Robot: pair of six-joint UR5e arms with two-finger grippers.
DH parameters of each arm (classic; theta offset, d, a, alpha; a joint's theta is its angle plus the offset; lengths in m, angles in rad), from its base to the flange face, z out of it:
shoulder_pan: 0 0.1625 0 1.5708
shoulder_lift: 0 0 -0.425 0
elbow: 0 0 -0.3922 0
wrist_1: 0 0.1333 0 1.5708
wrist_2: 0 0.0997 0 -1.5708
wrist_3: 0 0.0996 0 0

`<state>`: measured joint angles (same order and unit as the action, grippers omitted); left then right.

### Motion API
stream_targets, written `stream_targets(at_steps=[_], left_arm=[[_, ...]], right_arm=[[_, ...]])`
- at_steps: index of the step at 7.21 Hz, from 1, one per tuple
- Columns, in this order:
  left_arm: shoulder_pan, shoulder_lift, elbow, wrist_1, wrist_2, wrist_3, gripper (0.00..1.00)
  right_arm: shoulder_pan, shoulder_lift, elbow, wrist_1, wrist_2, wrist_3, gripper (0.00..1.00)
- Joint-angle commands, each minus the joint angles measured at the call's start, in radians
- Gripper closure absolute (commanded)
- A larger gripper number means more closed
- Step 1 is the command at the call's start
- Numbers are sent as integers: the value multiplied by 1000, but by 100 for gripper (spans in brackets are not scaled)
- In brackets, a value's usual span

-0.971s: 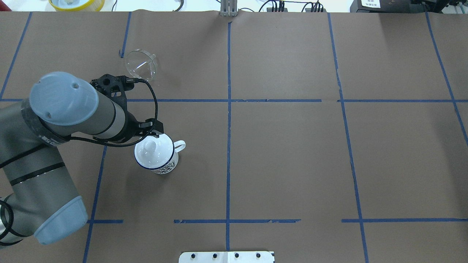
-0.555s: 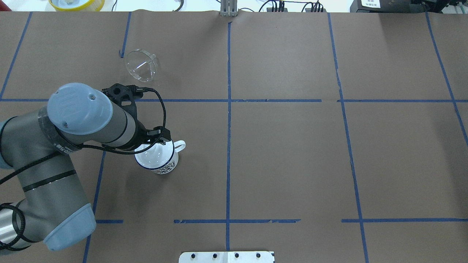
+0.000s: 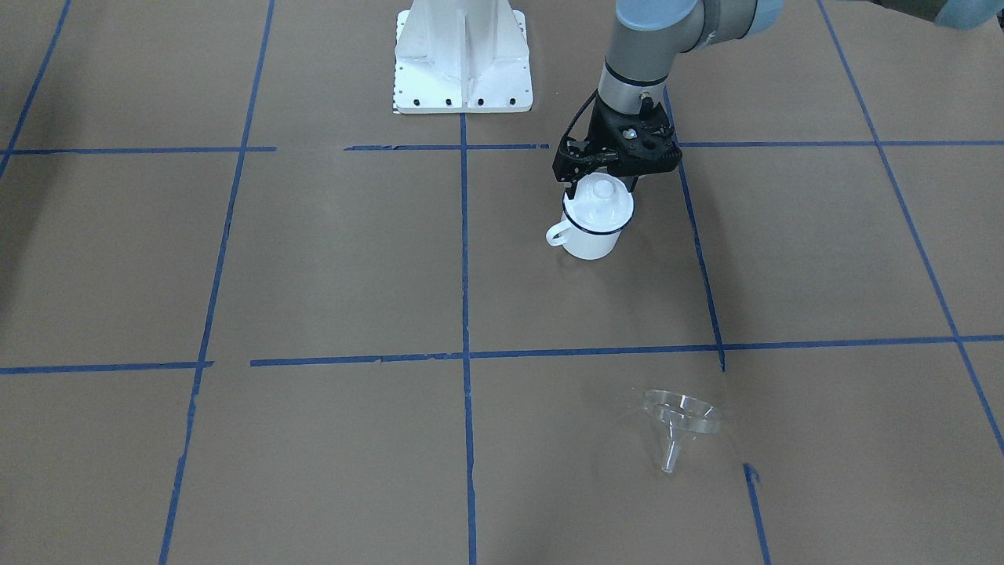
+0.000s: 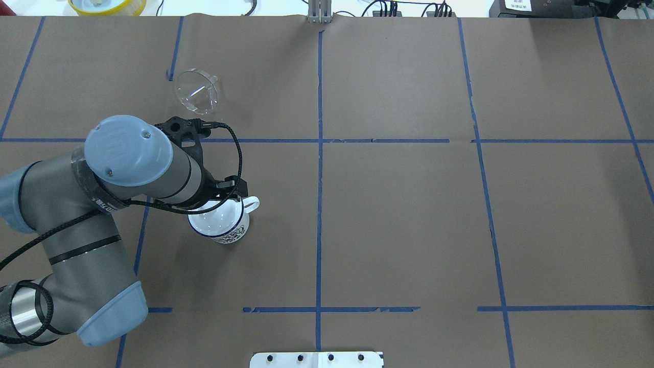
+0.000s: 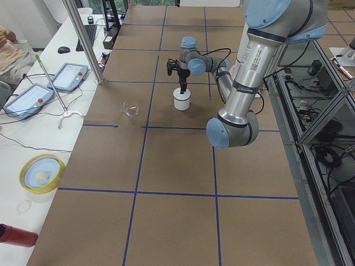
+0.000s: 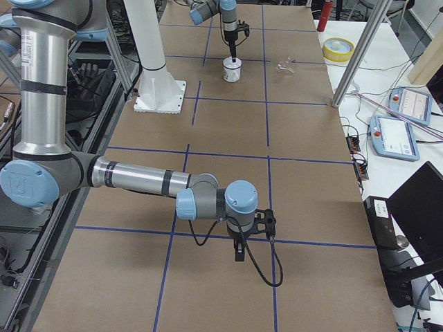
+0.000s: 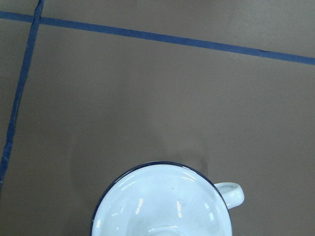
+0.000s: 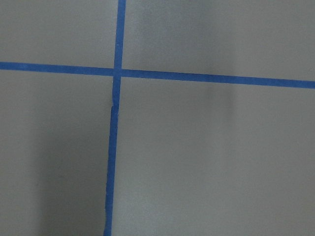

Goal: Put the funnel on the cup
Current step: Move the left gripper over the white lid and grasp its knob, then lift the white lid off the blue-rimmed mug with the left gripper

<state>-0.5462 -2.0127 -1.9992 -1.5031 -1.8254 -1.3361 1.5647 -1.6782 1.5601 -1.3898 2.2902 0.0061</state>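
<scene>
While hanging low over the lid (image 3: 604, 207) capping the cup (image 3: 588, 242), shows the left gripper (image 3: 600, 180) seemingly spread beside the knob (image 3: 602, 189), with the funnel (image 3: 681, 420) lying well apart; risks tipping the cup or slipping off the knob if closed off-centre.

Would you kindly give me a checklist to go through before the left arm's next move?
1. Mouth of the cup free for the funnel: not ok, the lid sits on it.
2. The left claw above the lid's knob: ok.
3. The left claw open: ok, it looks spread.
4. The funnel lying clear of the left claw: ok.
5. The cup upright: ok.
6. The right claw open or shut: cannot tell.
</scene>
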Motion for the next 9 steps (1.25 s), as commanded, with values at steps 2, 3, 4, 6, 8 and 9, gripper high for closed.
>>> stream_targets(at_steps=[2, 3, 4, 6, 8, 9], left_arm=[[-1, 2, -3, 4, -2, 0, 71], [-3, 5, -12, 9, 0, 1, 90], [-5, 3, -16, 30, -2, 1, 99], [-9, 2, -36, 46, -2, 1, 100], [-67, 6, -143, 96, -6, 32, 100], [-81, 32, -247, 150, -14, 123, 100]], right_arm=[[0, 0, 0, 0, 0, 0, 0], [0, 0, 0, 0, 0, 0, 0], [0, 0, 0, 0, 0, 0, 0], [0, 0, 0, 0, 0, 0, 0], [0, 0, 0, 0, 0, 0, 0], [0, 0, 0, 0, 0, 0, 0]])
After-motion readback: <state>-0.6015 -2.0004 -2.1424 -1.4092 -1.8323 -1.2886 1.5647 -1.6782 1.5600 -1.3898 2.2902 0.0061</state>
